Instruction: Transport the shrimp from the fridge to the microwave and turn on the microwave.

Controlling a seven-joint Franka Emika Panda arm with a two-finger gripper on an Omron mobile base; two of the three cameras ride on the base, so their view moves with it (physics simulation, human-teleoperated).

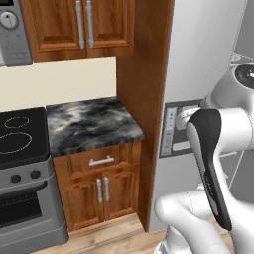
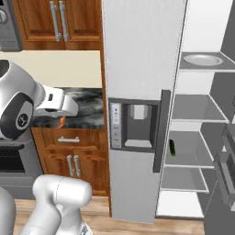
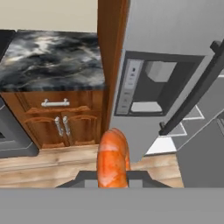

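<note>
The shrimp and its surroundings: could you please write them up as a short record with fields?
shrimp: orange, held between the fingers, seen in the hand view
gripper: shut on the shrimp
fridge: door with dispenser recess and dark handle; the other side stands open on white shelves
fridge contents: a plate on an upper shelf
microwave: high at the left, above the stove, knob visible
counter: dark marbled top between stove and fridge

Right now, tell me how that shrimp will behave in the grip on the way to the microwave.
The shrimp looks glossy and rounded, so it may be slippery and could slide out of the gripper. It seems small beside the fridge, so probably light. Most of its curved body sticks out beyond the fingertips, so it might pivot if jolted.
</note>
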